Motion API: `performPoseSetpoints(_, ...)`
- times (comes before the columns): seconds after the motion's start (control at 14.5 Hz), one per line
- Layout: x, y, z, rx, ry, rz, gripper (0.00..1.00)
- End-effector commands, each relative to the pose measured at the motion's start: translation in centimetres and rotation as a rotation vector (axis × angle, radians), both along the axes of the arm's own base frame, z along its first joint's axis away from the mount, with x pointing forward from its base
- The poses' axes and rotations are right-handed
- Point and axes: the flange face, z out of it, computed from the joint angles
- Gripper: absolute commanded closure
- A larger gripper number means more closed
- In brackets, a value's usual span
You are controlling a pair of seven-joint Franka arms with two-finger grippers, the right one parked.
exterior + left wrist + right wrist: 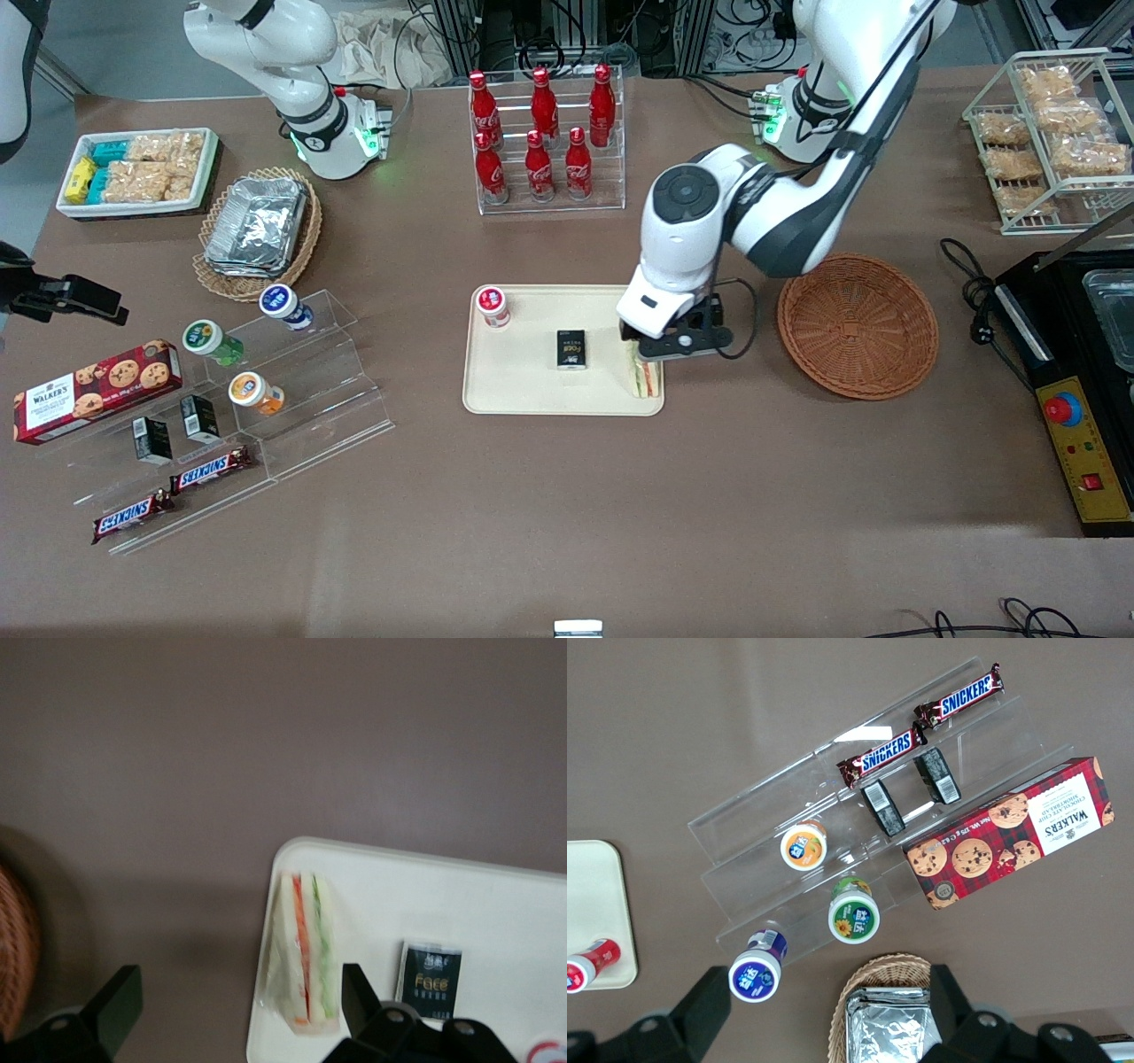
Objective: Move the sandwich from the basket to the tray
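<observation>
The sandwich (645,377) lies on the cream tray (523,390), at the tray's edge toward the working arm's end, with its green and red-orange layers showing. It also shows in the left wrist view (306,957), lying on the tray's rim (292,850). My left gripper (654,353) hangs well above the sandwich. In the wrist view the gripper (237,1001) is open wide. One fingertip (357,992) is beside the sandwich, and the other (120,997) is over bare table. The reddish-brown basket (858,325) stands empty beside the tray, toward the working arm's end.
A small dark box (571,348) and a red-lidded cup (493,307) sit on the tray. A rack of cola bottles (542,133) stands farther from the front camera. A black machine (1076,372) lies at the working arm's end, and acrylic steps with snacks (266,390) toward the parked arm's end.
</observation>
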Motion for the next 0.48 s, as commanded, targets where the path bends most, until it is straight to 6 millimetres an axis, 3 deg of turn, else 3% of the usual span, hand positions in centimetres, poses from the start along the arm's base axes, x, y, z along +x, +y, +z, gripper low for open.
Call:
performPoseSetpoints(0.0,2.5,4.9,5.0,-0.026,-0.009,-0.057,0.00)
performPoseSetpoints(0.21,5.1,10.2,11.3,-0.010,0.034,-0.131,0.00)
performPoseSetpoints(0.41,6.8,16.1,15.0,0.013,0.065,-0.107,0.00)
